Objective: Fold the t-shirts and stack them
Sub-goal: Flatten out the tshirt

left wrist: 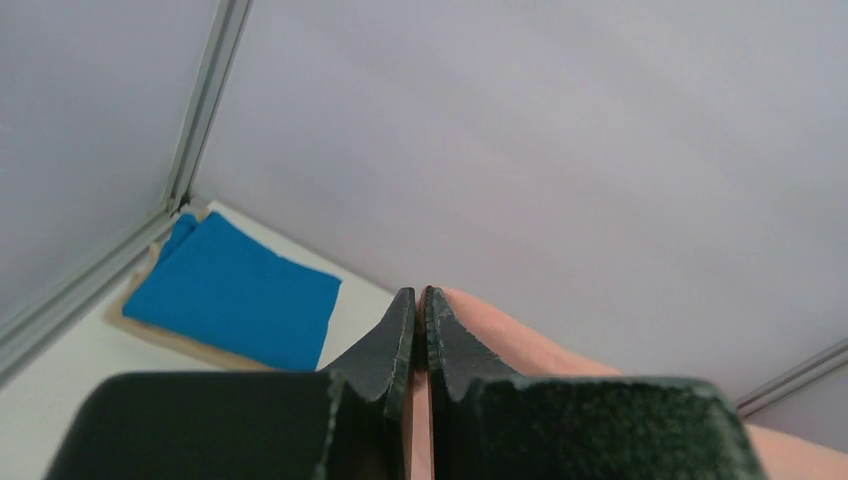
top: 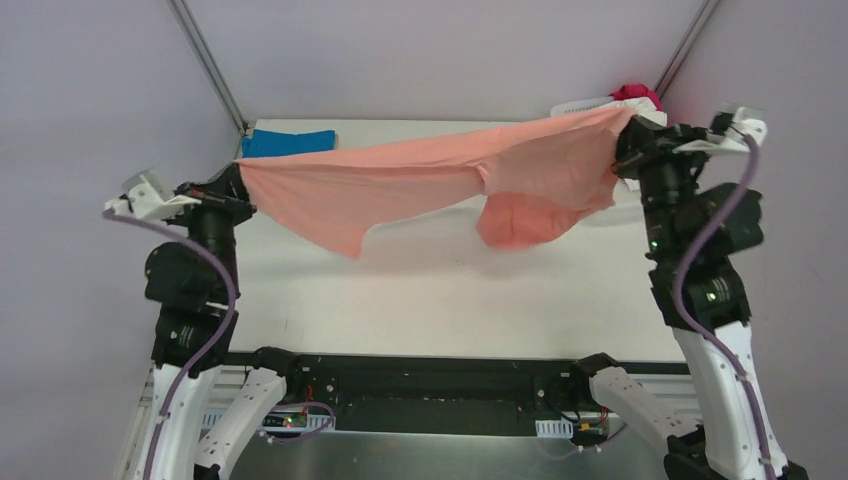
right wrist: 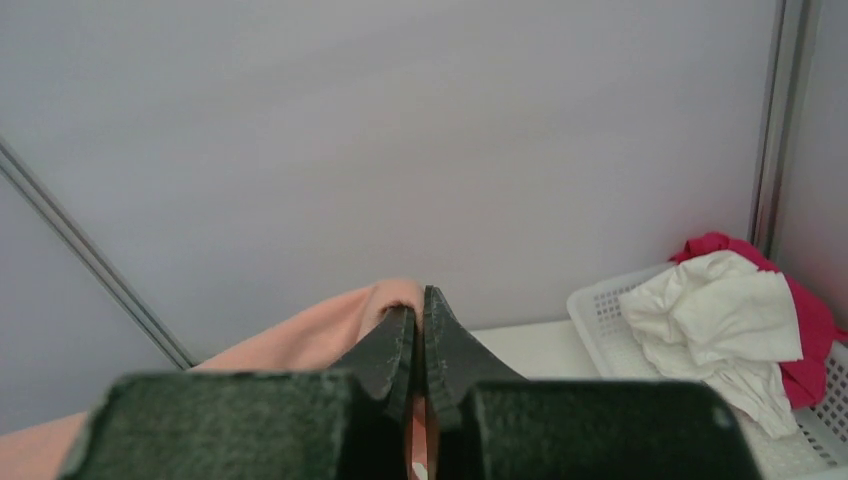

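Observation:
The salmon-pink t-shirt (top: 430, 178) hangs stretched in the air above the table between both grippers, its lower part and one sleeve drooping. My left gripper (top: 240, 172) is shut on its left end, with pink cloth pinched between the fingers (left wrist: 421, 300). My right gripper (top: 625, 135) is shut on its right end, the cloth (right wrist: 330, 325) draping over the left finger. The bright blue t-shirt (top: 288, 142) lies folded at the back left, also in the left wrist view (left wrist: 235, 290). White (right wrist: 715, 320) and magenta (right wrist: 805, 330) t-shirts lie crumpled in the basket.
A white lattice basket (right wrist: 600, 320) stands at the table's back right corner (top: 580, 104). A thin tan board (left wrist: 165, 335) lies under the blue t-shirt. Metal frame posts (top: 210, 60) rise at both back corners. The white table (top: 450, 300) lies below the hanging shirt.

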